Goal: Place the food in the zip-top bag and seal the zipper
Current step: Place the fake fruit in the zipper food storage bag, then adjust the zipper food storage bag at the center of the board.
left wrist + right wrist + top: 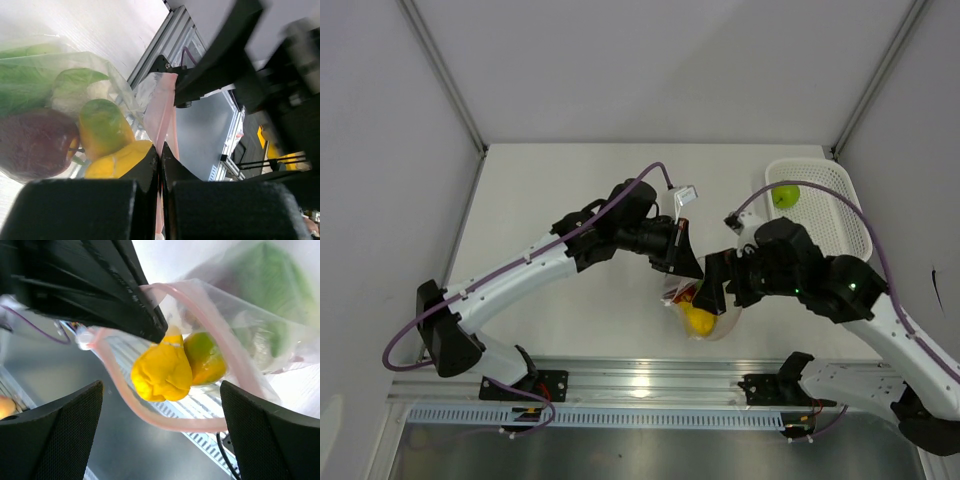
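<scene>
Pale table [550, 200] carries both arms. On the left side, the left gripper [690, 265] is pressed together on the zipper [162, 115] of the zip-top bag [260, 335], which hangs just below it with a yellow fruit [160, 372] inside. The right gripper [716, 285] stands just beside the bag, fingers wide apart. Farther right, a green apple [785, 196] lies in a white basket [840, 215].

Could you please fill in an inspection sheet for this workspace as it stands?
Surface: white table, no spills seen.
Job's things: zip-top bag holds yellow fruit and other produce, zipper unsealed; green apple lies in the white basket.
Clutter: nothing seen.
Grippers: left gripper shut on the zipper; right gripper open at the bag's mouth.
Cables: purple cables along both arms.
Surroundings: white walls; metal rail at near edge.
</scene>
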### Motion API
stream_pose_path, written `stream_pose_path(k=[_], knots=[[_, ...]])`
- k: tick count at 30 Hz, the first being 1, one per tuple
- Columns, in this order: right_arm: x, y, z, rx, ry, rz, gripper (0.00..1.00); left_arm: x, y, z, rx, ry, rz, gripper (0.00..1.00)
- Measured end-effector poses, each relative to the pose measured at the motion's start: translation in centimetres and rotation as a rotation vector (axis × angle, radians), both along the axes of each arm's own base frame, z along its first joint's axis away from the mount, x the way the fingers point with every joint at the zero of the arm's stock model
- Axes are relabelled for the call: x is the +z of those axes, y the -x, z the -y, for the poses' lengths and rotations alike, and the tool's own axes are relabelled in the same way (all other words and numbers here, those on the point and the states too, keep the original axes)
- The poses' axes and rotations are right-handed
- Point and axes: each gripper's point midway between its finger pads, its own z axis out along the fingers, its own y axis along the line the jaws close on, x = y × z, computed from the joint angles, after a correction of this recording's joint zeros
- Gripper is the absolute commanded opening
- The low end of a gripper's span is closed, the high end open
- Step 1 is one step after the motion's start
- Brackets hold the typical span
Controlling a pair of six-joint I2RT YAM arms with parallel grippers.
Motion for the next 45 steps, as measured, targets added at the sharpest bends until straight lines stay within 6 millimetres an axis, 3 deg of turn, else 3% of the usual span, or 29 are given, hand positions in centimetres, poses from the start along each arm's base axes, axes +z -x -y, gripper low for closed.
stream_pose_path(k=[3, 6, 10, 14, 19, 21, 22, 24, 33, 37, 42, 45], knots=[[3.1, -0.1, 1.3, -0.059, -0.058, 0.069, 0.99, 0.2, 0.0, -0.1, 0.002, 0.004, 0.005, 0.01], [4.7, 0.6, 3.0, -0.114, -0.105, 0.104, 0.96, 0.4, 0.1, -0.2, 0.002, 0.009, 0.008, 0.01], [4.5, 2.5, 5.4, -0.167, -0.14, 0.094, 0.88, 0.4, 0.1, -0.2, 0.002, 0.009, 0.008, 0.0], [1.7, 4.2, 6.6, -0.197, -0.142, 0.023, 0.74, 0.4, 0.1, -0.2, 0.001, 0.009, 0.008, 0.01], [-2.1, 5.1, 6.0, -0.226, -0.139, -0.101, 0.57, 0.4, 0.1, -0.2, 0.001, 0.009, 0.008, 0.01], [-2.9, 5.1, 5.7, -0.241, -0.142, -0.135, 0.51, 0.4, 0.1, -0.2, 0.001, 0.009, 0.008, 0.0], [-3.2, 5.0, 5.5, -0.251, -0.144, -0.149, 0.42, 0.4, 0.1, -0.2, 0.001, 0.009, 0.008, 0.01], [-3.5, 4.8, 5.2, -0.269, -0.152, -0.161, 0.34, 0.4, 0.1, -0.2, 0.001, 0.009, 0.008, 0.01], [-4.7, 2.0, 3.6, -0.381, -0.177, -0.178, 0.31, 0.5, 0.1, -0.2, 0.001, 0.01, 0.009, 0.01], [-5.8, 0.9, 2.8, -0.411, -0.15, -0.187, 0.04, 0.6, 0.2, -0.3, 0.002, 0.012, 0.012, 0.01], [-5.2, -0.1, 2.8, -0.43, -0.147, -0.145, 0.0, 0.7, 0.2, -0.6, 0.006, 0.009, 0.025, 0.01], [-1.5, -0.9, 3.4, -0.437, -0.169, -0.06, 0.0, 0.7, 0.1, -1.0, 0.011, 0.001, 0.05, 0.01]])
